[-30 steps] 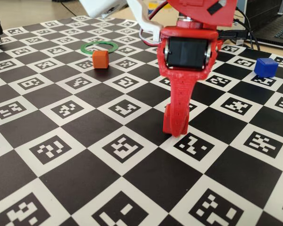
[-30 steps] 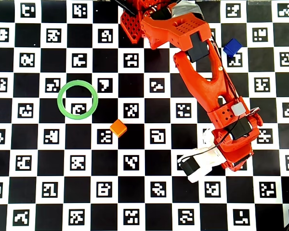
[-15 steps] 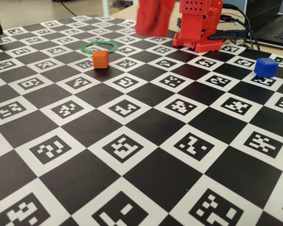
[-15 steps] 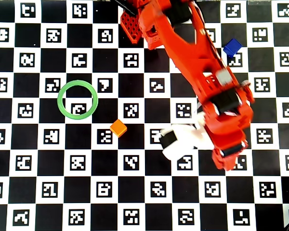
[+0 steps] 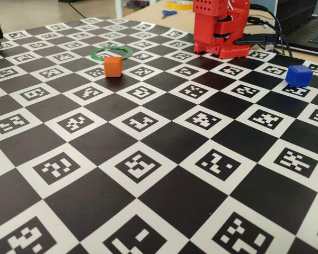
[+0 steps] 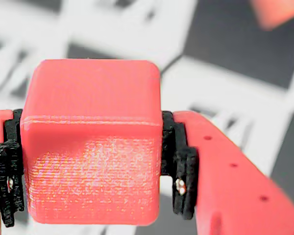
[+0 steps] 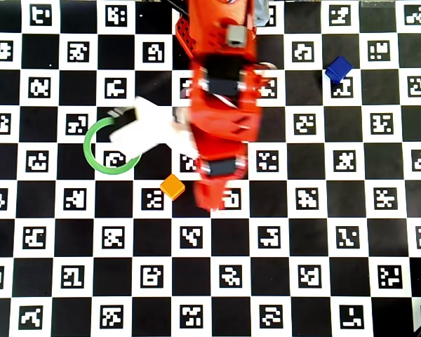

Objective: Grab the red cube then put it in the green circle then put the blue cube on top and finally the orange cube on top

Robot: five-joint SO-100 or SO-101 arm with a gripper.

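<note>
In the wrist view my gripper point(image 6: 93, 188) is shut on the red cube point(image 6: 90, 142). Its black pads point(image 6: 181, 171) press both sides, and the cube hangs above the blurred board. An orange blur at the top right is the orange cube point(image 6: 277, 12). In the overhead view the orange cube point(image 7: 172, 186) lies just below and right of the green circle point(image 7: 91, 151). The ring is empty, and a white part on the arm partly covers it. The blue cube point(image 7: 338, 68) sits far right. The red arm point(image 7: 221, 105) hides the red cube there.
The board is a black-and-white checker mat with printed markers point(image 5: 148, 169). The arm's base point(image 5: 220, 29) stands at the back in the fixed view, with cables and a laptop point(image 5: 307, 32) behind it. The orange cube point(image 5: 113, 66), green circle point(image 5: 112, 52) and blue cube point(image 5: 298, 75) show there too.
</note>
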